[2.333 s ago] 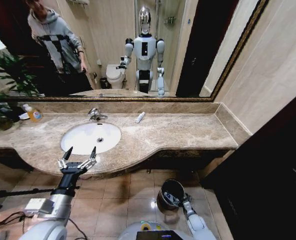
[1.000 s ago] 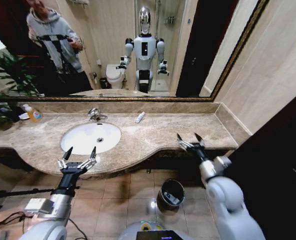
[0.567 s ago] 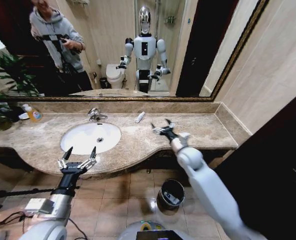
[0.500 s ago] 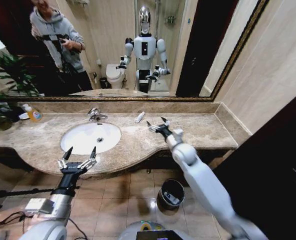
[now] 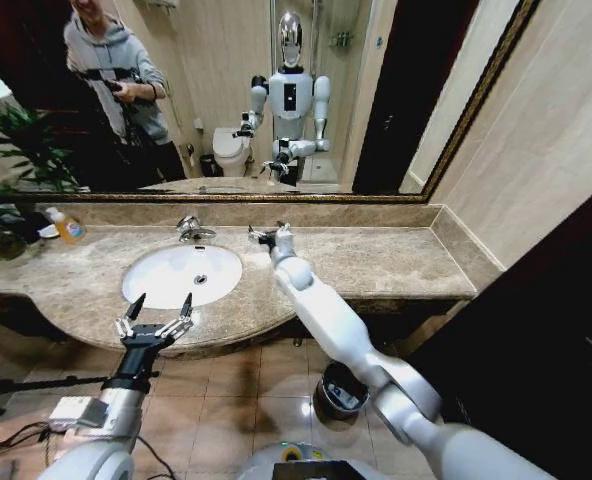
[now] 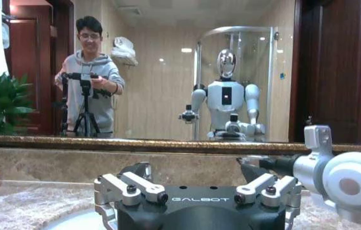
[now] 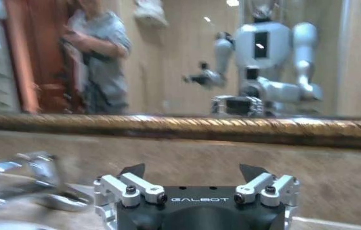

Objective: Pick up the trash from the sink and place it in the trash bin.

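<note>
One sink [image 5: 181, 273] sits in the counter, with the right gripper [image 5: 267, 236] spread wide just to the right of its faucet [image 5: 189, 229]. The left gripper [image 5: 156, 318] hangs wide open at the sink's near edge. One trash bin [image 5: 338, 391] stands on the floor below; any trash by the sink is hidden.

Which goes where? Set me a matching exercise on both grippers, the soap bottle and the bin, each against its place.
Things:
1. left gripper
2. right gripper
3. orange soap bottle
4. trash bin

Places:
A. on the floor tiles below the counter
B. at the counter's far left end
C. at the counter's front edge, before the sink
D. above the counter, just right of the faucet

Pairs: 1-C, 2-D, 3-B, 4-A
</note>
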### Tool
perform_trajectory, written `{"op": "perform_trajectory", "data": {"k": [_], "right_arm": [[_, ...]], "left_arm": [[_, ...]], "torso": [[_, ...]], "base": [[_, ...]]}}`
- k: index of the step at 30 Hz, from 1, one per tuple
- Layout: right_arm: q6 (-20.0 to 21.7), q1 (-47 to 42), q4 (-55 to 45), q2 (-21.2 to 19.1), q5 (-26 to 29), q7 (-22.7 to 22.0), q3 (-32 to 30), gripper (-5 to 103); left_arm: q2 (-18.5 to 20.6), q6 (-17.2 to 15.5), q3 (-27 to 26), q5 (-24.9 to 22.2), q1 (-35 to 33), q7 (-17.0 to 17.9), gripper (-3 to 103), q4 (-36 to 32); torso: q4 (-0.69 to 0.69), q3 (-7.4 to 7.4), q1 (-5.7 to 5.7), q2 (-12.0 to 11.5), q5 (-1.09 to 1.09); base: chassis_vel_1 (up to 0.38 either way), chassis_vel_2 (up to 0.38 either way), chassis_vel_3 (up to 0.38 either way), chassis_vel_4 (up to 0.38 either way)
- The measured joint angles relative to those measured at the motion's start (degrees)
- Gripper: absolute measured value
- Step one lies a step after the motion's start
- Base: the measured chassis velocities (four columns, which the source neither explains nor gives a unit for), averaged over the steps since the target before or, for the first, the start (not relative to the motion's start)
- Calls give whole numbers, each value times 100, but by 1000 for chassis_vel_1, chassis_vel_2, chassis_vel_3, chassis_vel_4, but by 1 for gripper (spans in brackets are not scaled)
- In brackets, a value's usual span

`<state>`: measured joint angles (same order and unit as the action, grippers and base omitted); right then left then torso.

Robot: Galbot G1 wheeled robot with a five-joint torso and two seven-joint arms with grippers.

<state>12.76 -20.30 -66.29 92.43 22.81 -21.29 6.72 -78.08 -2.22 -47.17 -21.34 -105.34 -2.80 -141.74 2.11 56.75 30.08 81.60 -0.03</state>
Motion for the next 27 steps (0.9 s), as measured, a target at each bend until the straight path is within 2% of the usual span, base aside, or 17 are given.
{"op": "perform_trajectory", "data": {"k": [4,6,10,27], "right_arm": [[-203,232,620,7,-12,-148,-8,94],[-410,385,1206,1,-204,-164,-81,94],[-499,411,1522,-8,-336,-165,-167,94],[-430,155,1399,-26,-300,-207,74,94]], "left_arm": [[0,0,0,0,0,0,100,0],[0,0,0,0,0,1,100,0],[0,0,0,0,0,1,100,0],[-1,0,0,0,0,0,100,0]], "torso": [[-1,0,0,0,3],[0,0,0,0,3],[-2,0,1,0,4],[-1,-1,0,0,3]], "base": [[0,0,0,0],[0,0,0,0],[0,0,0,0],[0,0,0,0]]}}
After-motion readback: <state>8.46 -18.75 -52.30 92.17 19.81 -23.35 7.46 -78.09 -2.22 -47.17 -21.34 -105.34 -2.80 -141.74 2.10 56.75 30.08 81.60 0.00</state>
